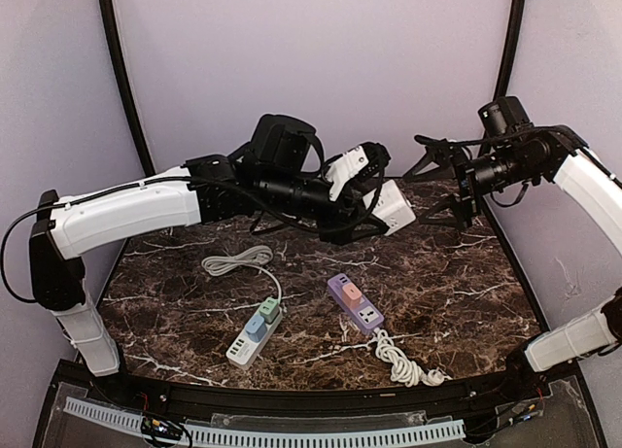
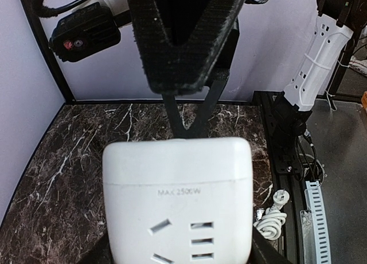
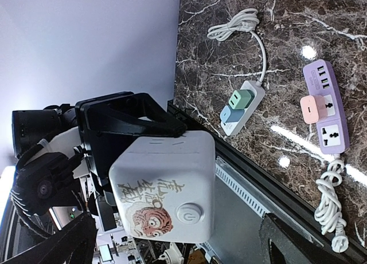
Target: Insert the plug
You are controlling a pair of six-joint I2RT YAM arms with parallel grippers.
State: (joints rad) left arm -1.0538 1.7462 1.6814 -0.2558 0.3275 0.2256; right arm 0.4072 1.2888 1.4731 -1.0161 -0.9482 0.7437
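The white cube-shaped power socket (image 1: 394,207) hung in the air above the far half of the dark veined marble tabletop (image 1: 457,283), at about 1 o'clock from the table's centre. The left gripper (image 1: 377,193) held it, with the jaws partly spread and clamped on opposite sides. In the left wrist view, its face with slotted outlets and "MAX 2500W" pointed back up at the camera. In the right wrist view, a side with a cartoon face and a round button showed.

The left arm reached from its base at 8 o'clock, with the long white link running almost level toward 3 o'clock and the wrist roughly horizontal. The right arm rose along the right wall and folded at a high elbow. Its forearm aimed toward 9 o'clock, bringing the right gripper (image 1: 442,181) close to the cube with its jaws spread wide and nothing between them.

On the table at 7 o'clock lay a white power strip (image 1: 243,346) carrying a green plug (image 1: 269,307) and a blue plug (image 1: 255,324). At 5 o'clock lay a purple power strip (image 1: 362,310) with a pink plug (image 1: 351,292).
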